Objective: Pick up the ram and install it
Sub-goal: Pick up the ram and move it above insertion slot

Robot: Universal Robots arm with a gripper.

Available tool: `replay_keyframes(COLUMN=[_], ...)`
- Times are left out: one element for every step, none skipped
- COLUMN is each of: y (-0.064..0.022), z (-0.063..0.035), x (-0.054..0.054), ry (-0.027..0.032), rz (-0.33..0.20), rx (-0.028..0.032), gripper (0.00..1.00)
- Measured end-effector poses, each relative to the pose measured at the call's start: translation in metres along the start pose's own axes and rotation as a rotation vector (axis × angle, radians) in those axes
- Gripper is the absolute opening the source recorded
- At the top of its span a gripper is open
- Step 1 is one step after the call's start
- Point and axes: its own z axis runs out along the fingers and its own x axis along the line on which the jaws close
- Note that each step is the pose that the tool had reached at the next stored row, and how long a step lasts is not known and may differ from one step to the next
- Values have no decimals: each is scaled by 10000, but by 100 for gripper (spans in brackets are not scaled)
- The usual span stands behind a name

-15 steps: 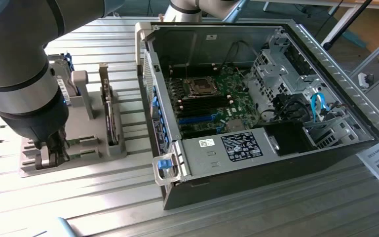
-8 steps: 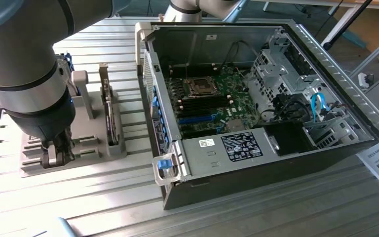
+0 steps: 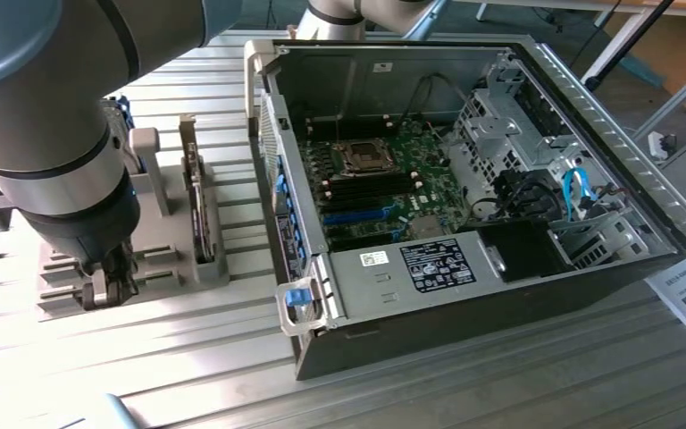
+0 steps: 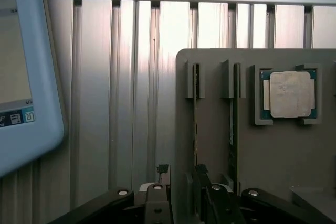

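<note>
Table (image 3: 140, 366): silver aluminium, ribbed in parallel slats; holder (image 3: 164, 277): plain matte grey; arm (image 3: 46, 134): grey shell, silver band, black joint; gripper (image 3: 107, 290): black; ram (image 4: 196, 124): dark green edge; processor (image 4: 289, 94): dull silver lid on green board; tablet (image 4: 39, 103): pale blue frame, off-white screen; case (image 3: 463, 332): dark grey outside, bare silver inside; motherboard (image 3: 379, 179): green, black slots, one blue; cable (image 3: 575, 192): light blue; power supply (image 3: 367, 277): silver, black label with white print, small white sticker; latch (image 3: 299, 297): blue.

The arm (image 3: 51, 152) points downward, fingers (image 4: 202, 180) only slightly apart.
</note>
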Motion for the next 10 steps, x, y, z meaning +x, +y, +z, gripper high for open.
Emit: replay_keyframes(y=[0, -1, -1, -2, -2, -3, -4, -4, -4, -4], z=[1, 2, 5, 6, 8, 12, 21, 31, 50, 72], x=[0, -1, -12, -46, -64, -77, -82, -84, -86, -90], ry=[-1, -2, -5, -2, -1, -2, -3, -3, -2, -3], rz=[0, 1, 1, 0, 0, 0, -1, -2, -1, 0], rx=[1, 2, 5, 1, 1, 2, 4, 4, 2, 3], gripper=[31, 31, 31, 31, 31, 31, 31, 31, 31, 31])
